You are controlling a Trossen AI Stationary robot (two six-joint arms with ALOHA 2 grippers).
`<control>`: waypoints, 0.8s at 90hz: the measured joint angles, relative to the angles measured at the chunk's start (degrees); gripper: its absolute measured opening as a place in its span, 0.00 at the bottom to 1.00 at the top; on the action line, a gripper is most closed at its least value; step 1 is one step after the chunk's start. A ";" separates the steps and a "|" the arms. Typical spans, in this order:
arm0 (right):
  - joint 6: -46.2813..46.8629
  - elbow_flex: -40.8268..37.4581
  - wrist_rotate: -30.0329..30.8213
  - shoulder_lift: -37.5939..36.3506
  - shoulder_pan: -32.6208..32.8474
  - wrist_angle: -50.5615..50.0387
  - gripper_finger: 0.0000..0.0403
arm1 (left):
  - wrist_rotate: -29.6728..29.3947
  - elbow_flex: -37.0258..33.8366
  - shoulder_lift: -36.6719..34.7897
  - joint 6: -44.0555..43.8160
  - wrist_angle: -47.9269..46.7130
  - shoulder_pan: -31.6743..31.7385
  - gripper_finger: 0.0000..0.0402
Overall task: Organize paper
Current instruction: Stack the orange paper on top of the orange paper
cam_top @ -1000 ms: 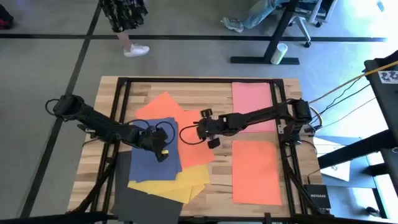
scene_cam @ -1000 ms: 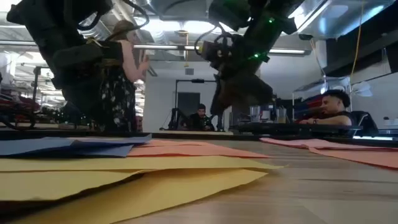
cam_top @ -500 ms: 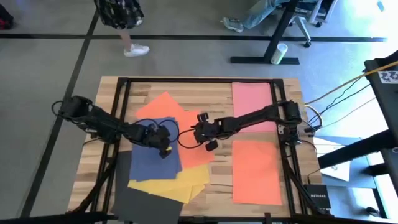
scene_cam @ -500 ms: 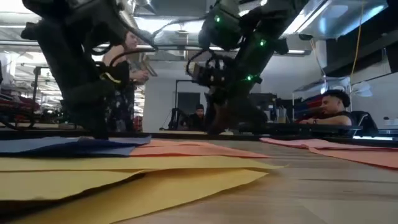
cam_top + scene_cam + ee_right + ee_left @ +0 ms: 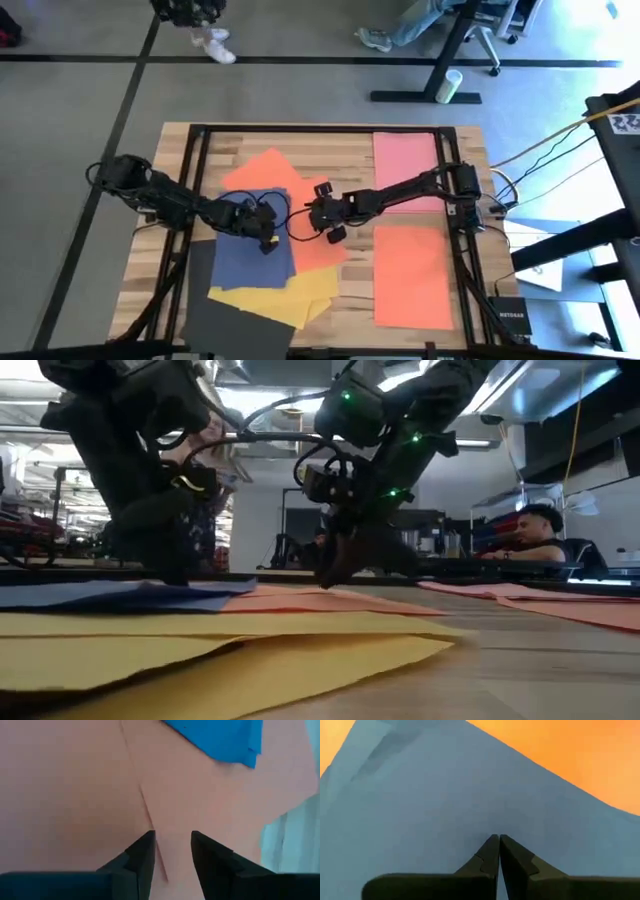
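While tilted, the navy blue sheet (image 5: 249,250) runs lengthwise front-to-back.

Navy blue sheet (image 5: 250,255) over yellow sheets (image 5: 290,295); orange sheet (image 5: 265,172); pink sheet (image 5: 405,158); dark grey-black sheet (image 5: 230,325).

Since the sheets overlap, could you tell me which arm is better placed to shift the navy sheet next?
Probably the left: the left gripper, fingers shut, is down on the navy sheet, while the right gripper, fingers apart, sits over the orange sheet.

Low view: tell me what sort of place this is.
Probably a robotics lab or open workshop: exposed ceiling ducts, seated people at desks behind, and a wooden table with two robot arms over coloured paper.
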 joint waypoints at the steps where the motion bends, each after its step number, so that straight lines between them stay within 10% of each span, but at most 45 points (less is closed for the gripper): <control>1: 0.00 -0.02 0.07 0.01 0.02 -0.51 0.29 | 0.01 0.00 0.00 0.00 0.01 0.00 0.00; 72: -1.11 0.01 8.38 2.00 0.06 2.02 0.29 | 0.13 -0.07 0.02 0.58 1.08 -0.07 0.00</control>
